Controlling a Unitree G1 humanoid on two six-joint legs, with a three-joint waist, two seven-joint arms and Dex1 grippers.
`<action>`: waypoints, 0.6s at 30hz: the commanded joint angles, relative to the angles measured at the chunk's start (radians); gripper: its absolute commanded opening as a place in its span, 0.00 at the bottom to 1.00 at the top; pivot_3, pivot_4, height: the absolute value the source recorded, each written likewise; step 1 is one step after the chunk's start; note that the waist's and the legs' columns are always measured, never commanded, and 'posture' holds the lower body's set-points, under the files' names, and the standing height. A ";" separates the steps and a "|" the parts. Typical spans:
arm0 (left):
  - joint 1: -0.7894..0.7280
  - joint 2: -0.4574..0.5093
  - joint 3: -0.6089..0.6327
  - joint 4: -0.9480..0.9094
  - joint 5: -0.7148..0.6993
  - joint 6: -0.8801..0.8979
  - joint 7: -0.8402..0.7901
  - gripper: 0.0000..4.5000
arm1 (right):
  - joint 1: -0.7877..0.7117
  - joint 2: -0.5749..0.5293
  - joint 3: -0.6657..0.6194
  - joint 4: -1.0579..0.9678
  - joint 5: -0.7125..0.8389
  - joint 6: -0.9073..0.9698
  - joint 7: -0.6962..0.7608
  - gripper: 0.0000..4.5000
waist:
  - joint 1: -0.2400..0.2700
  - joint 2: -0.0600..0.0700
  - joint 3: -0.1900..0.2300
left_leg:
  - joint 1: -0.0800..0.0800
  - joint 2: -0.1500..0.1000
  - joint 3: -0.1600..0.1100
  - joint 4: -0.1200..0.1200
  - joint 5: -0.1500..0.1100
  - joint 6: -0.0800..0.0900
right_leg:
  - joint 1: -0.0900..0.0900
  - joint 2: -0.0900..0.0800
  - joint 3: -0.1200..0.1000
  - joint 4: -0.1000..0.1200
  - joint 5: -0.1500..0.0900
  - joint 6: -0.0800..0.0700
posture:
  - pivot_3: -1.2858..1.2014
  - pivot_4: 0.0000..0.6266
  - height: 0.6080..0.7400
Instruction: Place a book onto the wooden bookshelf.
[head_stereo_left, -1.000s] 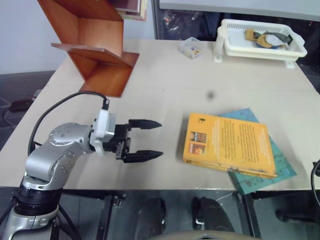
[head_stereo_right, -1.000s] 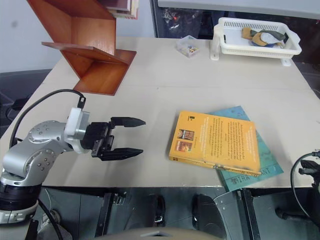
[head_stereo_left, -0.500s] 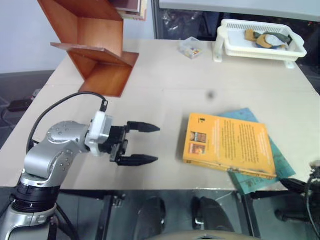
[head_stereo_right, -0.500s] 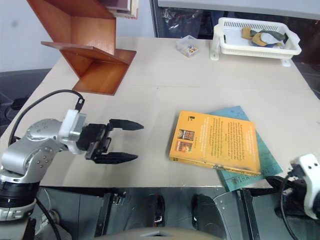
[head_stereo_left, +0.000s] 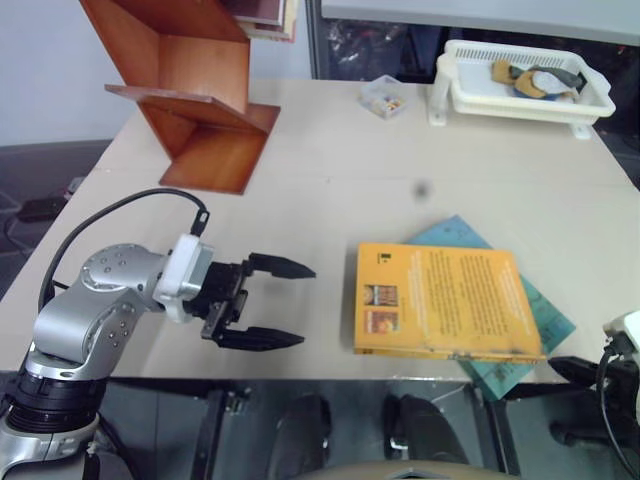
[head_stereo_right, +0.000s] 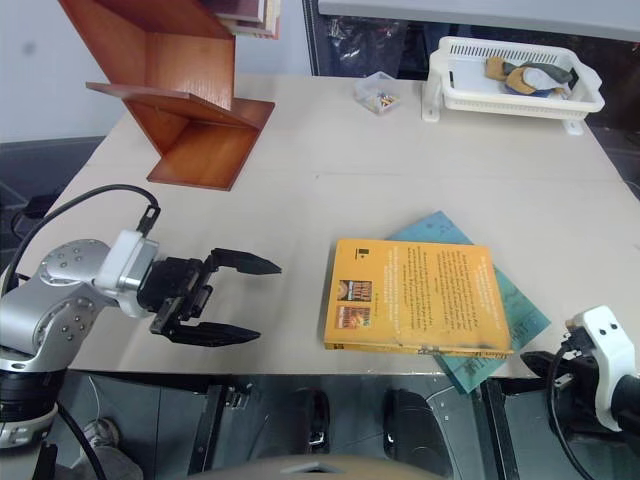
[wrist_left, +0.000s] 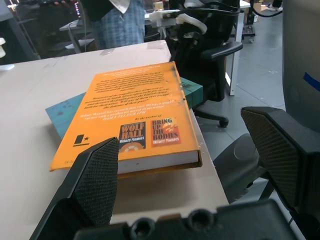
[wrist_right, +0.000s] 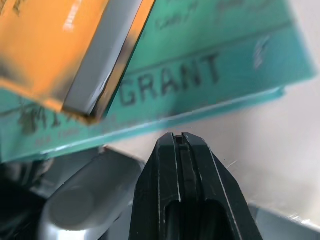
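The book (head_stereo_left: 445, 301) is lying flat near the table's (head_stereo_left: 330, 190) front edge, toward its right corner, resting on a teal book (head_stereo_left: 540, 320); two books in all. The wooden bookshelf (head_stereo_left: 190, 95) is standing at the far left corner, well apart. The left gripper (head_stereo_left: 270, 303) is hovering near the front edge, jaws wide apart, likely lining up to take the upper book's short end. The right gripper (wrist_right: 181, 150), jaws pressed together, is pointing at the teal book's corner, perhaps to nudge it.
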 joint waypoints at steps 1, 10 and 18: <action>-0.010 -0.003 0.013 -0.023 -0.019 -0.010 0.004 1.00 | 0.032 -0.019 -0.029 -0.042 0.026 0.013 0.033 0.01 | 0.000 0.000 0.000 | 0.000 0.000 0.000 0.000 0.000 0.000 | 0.000 0.000 0.000 0.000 0.000 0.000 | 0.52 0.24 1.00; -0.034 -0.002 0.007 -0.013 -0.019 0.000 0.006 1.00 | -0.053 -0.004 0.144 -0.037 0.041 -0.003 0.003 0.01 | -0.001 0.000 0.000 | 0.000 0.000 -0.001 0.000 0.000 0.000 | 0.000 0.000 -0.001 0.000 0.000 0.000 | 0.52 0.24 1.00; -0.006 0.007 0.035 -0.037 -0.029 0.010 0.034 1.00 | -0.143 0.040 0.218 -0.001 0.052 -0.016 -0.030 0.01 | -0.008 -0.001 0.000 | 0.000 0.000 0.000 0.000 0.000 0.000 | 0.000 0.002 0.000 0.000 0.000 0.000 | 0.52 0.24 1.00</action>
